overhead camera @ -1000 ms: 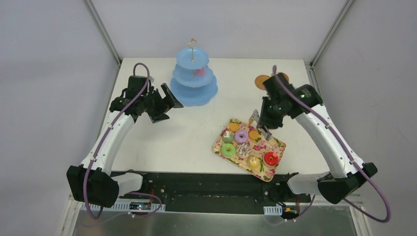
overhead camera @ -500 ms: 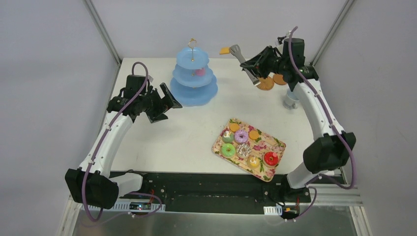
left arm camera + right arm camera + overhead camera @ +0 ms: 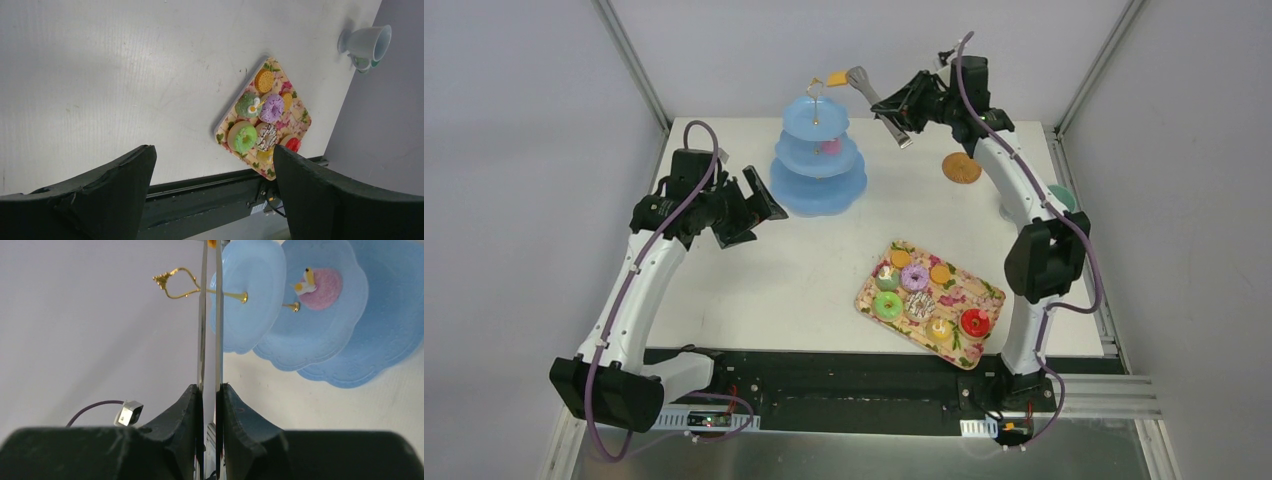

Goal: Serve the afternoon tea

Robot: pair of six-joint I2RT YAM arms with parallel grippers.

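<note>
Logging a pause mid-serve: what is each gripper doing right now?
Left gripper: open, empty.
Right gripper: shut on the thin silver metal tongs, which pinch a small orange biscuit.

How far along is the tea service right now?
Done: one pink sweet sits on the middle tier of the blue stand. In hand: the right gripper clamps tongs carrying an orange biscuit near the top tier. Remaining: eight sweets on the tray.
</note>
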